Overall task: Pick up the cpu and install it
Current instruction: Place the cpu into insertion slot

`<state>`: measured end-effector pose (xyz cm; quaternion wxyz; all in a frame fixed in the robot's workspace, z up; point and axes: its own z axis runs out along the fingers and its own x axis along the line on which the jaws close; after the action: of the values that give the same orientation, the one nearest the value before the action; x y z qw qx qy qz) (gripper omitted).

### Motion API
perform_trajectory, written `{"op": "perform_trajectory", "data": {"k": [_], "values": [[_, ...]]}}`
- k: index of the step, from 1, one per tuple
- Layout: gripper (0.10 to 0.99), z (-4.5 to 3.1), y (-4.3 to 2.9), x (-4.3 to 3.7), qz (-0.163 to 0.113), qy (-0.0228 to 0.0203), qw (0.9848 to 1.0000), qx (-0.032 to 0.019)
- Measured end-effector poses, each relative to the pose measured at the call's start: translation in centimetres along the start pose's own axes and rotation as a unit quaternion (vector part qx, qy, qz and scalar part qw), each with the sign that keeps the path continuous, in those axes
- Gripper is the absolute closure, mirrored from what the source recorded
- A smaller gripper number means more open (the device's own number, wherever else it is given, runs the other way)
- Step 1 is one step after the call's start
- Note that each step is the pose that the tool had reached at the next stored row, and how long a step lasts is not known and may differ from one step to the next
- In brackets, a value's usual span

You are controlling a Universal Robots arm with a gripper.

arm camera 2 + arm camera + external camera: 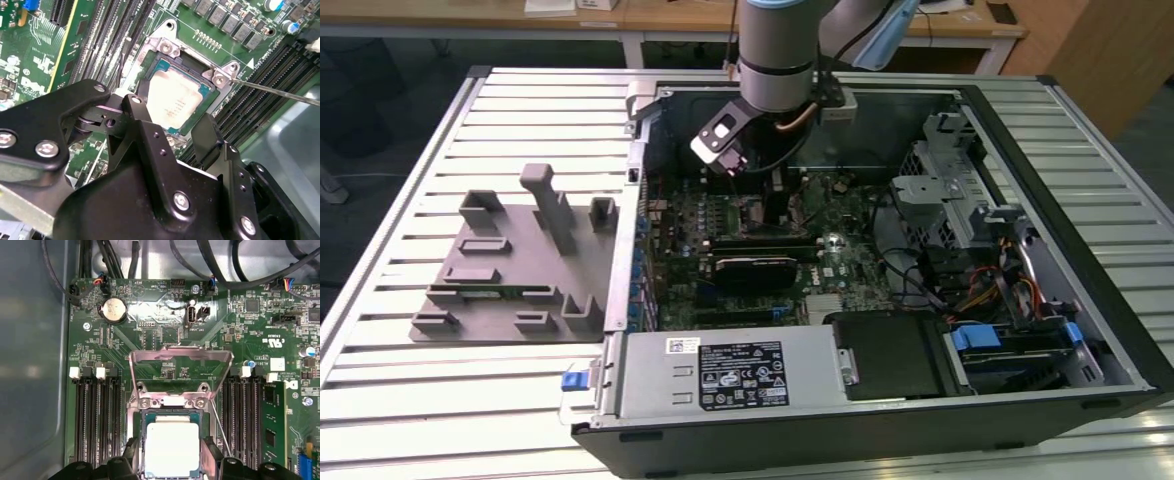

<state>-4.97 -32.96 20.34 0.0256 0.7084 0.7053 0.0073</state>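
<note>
The gripper (171, 465) hangs low inside the computer case (854, 440), straddling the cpu (171, 445); it is open and does not clamp the chip. The cpu lies flat in the socket (172, 401) on the motherboard (150, 315) and looks seated. The socket's metal cover (180, 356) stands raised, so closing it appears to be what is left.

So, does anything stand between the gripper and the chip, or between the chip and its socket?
Nothing visible does. The chip already lies inside the socket, whose metal cover plate is swung up and clear of it. The gripper is right at the chip, with nothing between them.
</note>
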Motion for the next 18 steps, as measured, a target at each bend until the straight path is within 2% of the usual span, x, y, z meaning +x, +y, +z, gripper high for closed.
{"op": "perform_trajectory", "data": {"k": [8, 10, 11, 13, 14, 16, 17, 18], "values": [[0.486, -0.03, 0.00, 0.00, 0.000, 0.0001, 1.0000, 0.0000], [0.612, -0.04, 0.00, 0.00, 0.000, 0.0001, 1.0000, 0.0000], [0.612, -0.04, 0.00, 0.00, 0.000, 0.0001, 1.0000, 0.0000], [0.729, -0.04, 0.00, 0.00, 0.000, 0.0001, 1.0000, 0.0000], [0.729, -0.05, 0.00, 0.00, 0.000, 0.0000, 1.0000, 0.0000], [0.847, -0.05, 0.00, 0.00, 0.000, 0.0001, 1.0000, 0.0000], [0.847, -0.05, 0.00, 0.00, 0.000, 0.0001, 1.0000, 0.0000], [0.906, -0.06, 0.00, 0.00, 0.000, 0.0000, 1.0000, 0.0000]]}}
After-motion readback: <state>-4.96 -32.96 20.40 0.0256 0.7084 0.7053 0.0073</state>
